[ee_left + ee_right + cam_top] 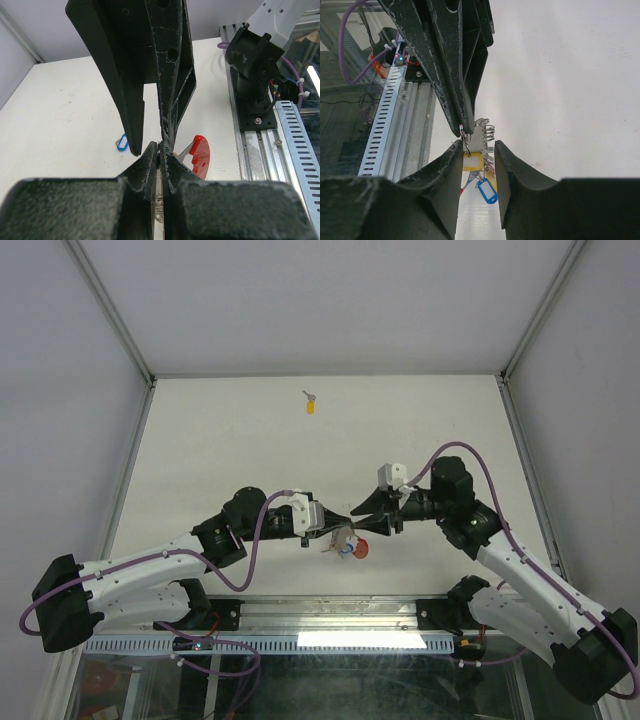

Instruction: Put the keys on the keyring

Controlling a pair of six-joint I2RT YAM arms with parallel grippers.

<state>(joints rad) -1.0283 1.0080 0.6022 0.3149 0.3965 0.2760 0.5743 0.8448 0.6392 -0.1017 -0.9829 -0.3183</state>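
Note:
My left gripper (338, 524) is shut on a thin wire ring of the keyring (487, 129), which hangs above the table near its front edge. A yellow tag (472, 161) and a blue tag (486, 191) dangle below the rings, and a red plastic piece (201, 155) hangs beside them. My right gripper (477, 145) faces the left one tip to tip. It is open, with its fingers on either side of the hanging cluster. One key with a yellow tag (310, 405) lies alone far back on the table.
The white table (240, 440) is walled in on three sides. A metal rail with slotted cable duct (295, 150) and the arm bases run along the near edge, just below the grippers.

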